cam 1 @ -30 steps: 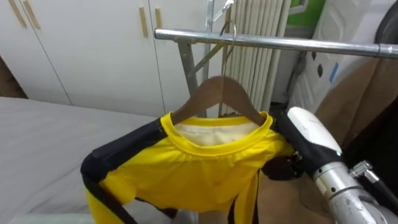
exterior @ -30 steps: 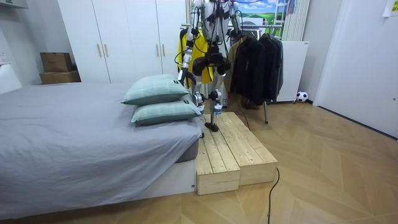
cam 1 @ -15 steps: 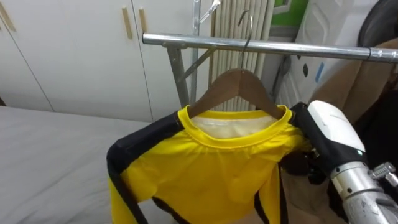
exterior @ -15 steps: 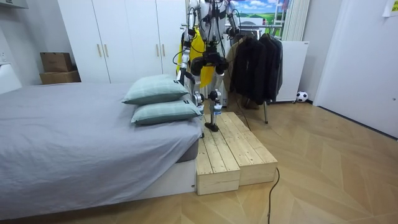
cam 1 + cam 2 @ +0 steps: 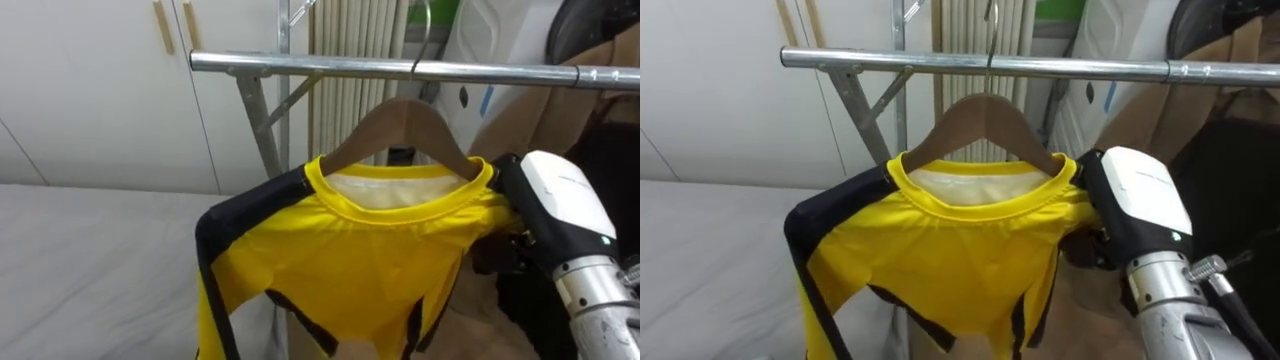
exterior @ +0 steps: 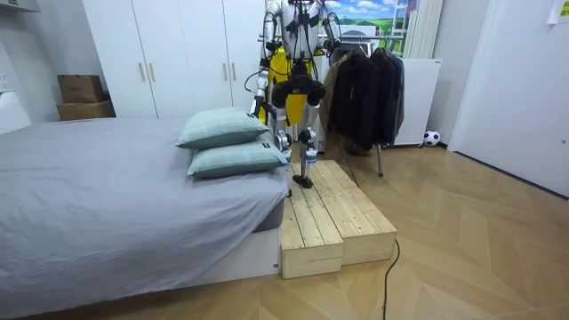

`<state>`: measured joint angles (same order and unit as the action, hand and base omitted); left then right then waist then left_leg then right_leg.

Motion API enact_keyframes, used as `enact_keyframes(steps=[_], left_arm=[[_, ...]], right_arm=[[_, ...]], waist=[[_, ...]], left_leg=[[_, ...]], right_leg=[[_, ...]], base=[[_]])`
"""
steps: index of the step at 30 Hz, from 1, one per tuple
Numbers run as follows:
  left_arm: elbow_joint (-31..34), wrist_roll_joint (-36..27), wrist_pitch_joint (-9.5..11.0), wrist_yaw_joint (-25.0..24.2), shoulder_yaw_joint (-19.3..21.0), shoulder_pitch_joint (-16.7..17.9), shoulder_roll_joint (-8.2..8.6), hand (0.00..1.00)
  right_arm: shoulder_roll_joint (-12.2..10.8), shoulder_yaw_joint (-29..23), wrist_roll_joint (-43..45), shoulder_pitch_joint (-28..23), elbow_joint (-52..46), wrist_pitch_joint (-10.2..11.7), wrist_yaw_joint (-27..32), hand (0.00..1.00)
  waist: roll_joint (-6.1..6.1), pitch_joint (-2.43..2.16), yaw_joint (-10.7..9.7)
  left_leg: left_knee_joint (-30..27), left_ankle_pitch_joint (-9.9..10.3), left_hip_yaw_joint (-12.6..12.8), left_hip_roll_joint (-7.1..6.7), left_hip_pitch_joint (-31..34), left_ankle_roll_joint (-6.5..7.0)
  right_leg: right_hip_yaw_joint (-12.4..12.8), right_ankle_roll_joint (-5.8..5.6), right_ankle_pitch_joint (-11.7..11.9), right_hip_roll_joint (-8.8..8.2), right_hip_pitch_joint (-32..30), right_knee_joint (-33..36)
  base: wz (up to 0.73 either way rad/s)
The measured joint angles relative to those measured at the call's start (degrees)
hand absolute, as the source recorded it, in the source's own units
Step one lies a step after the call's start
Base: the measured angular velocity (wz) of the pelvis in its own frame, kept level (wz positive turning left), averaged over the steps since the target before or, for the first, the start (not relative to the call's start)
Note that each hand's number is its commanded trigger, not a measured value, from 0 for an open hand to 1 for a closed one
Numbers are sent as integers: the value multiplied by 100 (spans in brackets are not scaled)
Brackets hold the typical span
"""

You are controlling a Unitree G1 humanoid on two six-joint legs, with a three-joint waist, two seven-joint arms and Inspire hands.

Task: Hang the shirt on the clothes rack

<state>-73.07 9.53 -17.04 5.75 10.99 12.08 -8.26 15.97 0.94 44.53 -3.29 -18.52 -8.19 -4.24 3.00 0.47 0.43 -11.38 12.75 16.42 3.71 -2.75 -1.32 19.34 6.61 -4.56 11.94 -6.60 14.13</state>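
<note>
Yellow shirt (image 5: 350,260) — right hand (image 5: 1086,250) at its shoulder.

The robot stands upright on a wooden platform (image 6: 333,218) set against the bed's (image 6: 107,204) right edge, close before a clothes rack (image 6: 380,156). A yellow shirt (image 6: 278,64) shows at its upper body. Dark jackets (image 6: 364,98) hang toward the room view's right. Two pale green pillows (image 6: 229,142) lie stacked at the bed's corner nearest the robot.

Stereo near shirt (image 5: 360,250); room camera afar
</note>
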Motion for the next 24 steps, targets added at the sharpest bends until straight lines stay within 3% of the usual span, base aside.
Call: enact_keyframes(steps=[5,11,24], left_arm=[[-1,-2,63,11,-31,6,2,0],[0,7,200,11,17,51,0,0],[44,19,211,12,111,56,-2,0]], right_arm=[[-1,1,-183,-25,178,8,-8,100],[0,-8,-182,-21,241,7,-8,100],[18,-136,-262,-9,244,7,-5,100]], waist=[[76,33,-3],[94,25,24],[105,18,20]], left_leg=[[5,-1,21,3,-4,0],[1,-1,-1,3,-11,0],[-42,-1,-28,13,-13,0]], right_leg=[[29,-12,8,7,-12,-58],[-15,-8,8,0,-6,-49],[-35,-20,-8,-4,59,-55]], base=[[-2],[2],[0]])
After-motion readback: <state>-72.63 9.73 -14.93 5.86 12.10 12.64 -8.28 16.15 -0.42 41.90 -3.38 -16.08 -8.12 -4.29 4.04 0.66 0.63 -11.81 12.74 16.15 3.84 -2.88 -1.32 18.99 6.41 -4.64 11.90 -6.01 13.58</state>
